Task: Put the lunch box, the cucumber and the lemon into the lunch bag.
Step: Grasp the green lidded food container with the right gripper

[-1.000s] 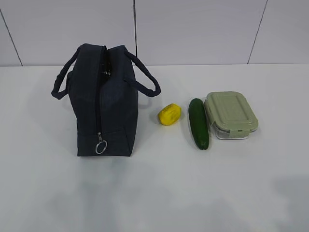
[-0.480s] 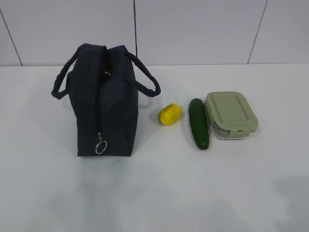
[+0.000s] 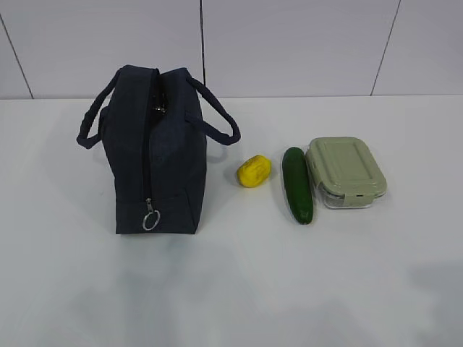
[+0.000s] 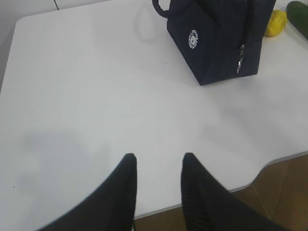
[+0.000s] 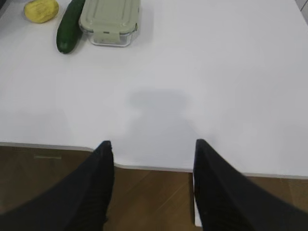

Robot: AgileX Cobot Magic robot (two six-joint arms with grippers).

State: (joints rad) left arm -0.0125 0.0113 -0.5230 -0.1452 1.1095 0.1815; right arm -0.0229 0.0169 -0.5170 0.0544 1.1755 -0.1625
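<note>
The dark navy lunch bag (image 3: 155, 152) stands upright on the left of the white table, zipper open, its ring pull (image 3: 150, 219) low on the near end. To its right lie the yellow lemon (image 3: 255, 170), the dark green cucumber (image 3: 297, 185) and the lunch box (image 3: 346, 170) with its sage-green lid on. My left gripper (image 4: 159, 159) hangs open and empty over the table's near edge, far from the lunch bag (image 4: 216, 38). My right gripper (image 5: 152, 143) is open and empty at the near edge, well short of the lunch box (image 5: 109, 20), cucumber (image 5: 70, 28) and lemon (image 5: 41, 10).
A white tiled wall (image 3: 289, 43) backs the table. The table's front edge (image 5: 154, 167) with a notch runs just under the right fingers, brown floor (image 5: 149, 202) below. Neither arm shows in the exterior view.
</note>
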